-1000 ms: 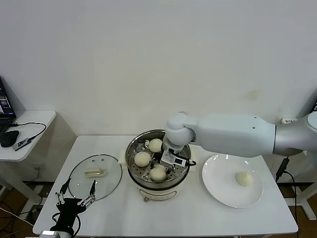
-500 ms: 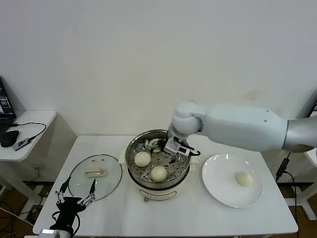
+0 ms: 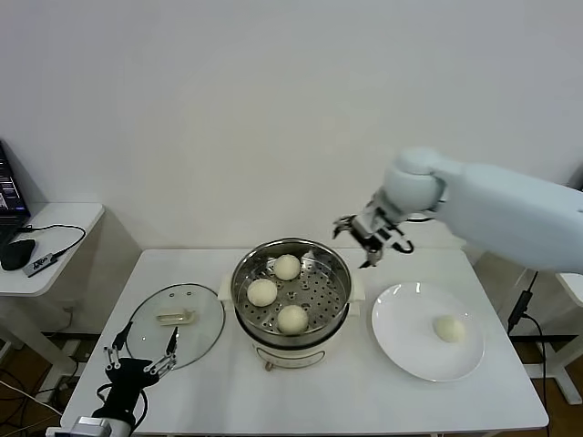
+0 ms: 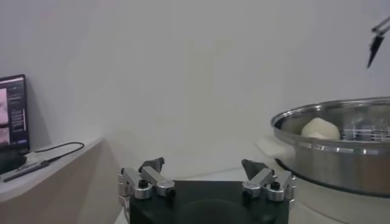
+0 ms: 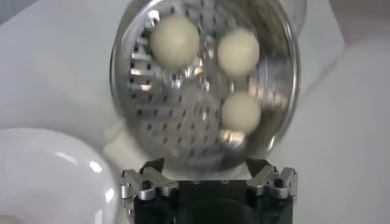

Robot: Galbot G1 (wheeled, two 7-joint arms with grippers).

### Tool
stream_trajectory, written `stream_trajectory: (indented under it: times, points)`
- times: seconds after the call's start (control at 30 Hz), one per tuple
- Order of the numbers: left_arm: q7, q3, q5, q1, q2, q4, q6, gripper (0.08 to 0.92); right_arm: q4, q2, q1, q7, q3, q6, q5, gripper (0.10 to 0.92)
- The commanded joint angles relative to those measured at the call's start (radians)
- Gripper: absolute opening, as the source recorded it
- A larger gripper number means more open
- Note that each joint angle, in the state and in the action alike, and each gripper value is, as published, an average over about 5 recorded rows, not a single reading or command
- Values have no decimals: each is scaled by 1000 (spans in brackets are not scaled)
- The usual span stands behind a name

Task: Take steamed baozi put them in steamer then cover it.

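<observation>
Moving open-fingered, right hand away from steamer.

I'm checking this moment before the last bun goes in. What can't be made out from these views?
- Steamer: in the left wrist view the frame edge cuts it off; its rim hides all but one baozi.
- Plate: in the right wrist view cut off by the edge, its bun barely seen.
- Lid: absent from the left wrist view, only part of its edge in the right.

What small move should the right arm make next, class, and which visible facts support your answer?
Probably swing the open, empty right gripper over to the last baozi on the white plate. Three baozi already sit in the steamer, the glass lid lies beside it, and the left gripper waits by the lid.
</observation>
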Motion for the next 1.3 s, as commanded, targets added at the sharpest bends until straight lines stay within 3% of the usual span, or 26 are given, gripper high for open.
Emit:
stream_trajectory:
  times: [0.03, 0.23, 0.6, 1.3]
  points:
    - [0, 12, 1, -1, 11, 1, 2, 823, -5, -289, -302, -35, 247, -110, -93, 823]
    - [0, 14, 1, -1, 22, 6, 4, 823, -43, -329, -542, -33, 398, -88, -182, 823]
    - [0, 14, 7, 8, 15, 11, 5, 823, -167, -268, -682, -29, 499, -56, -285, 823]
    - [0, 11, 14, 16, 8, 21, 5, 823, -241, -184, -841, 23, 627, -73, -330, 823]
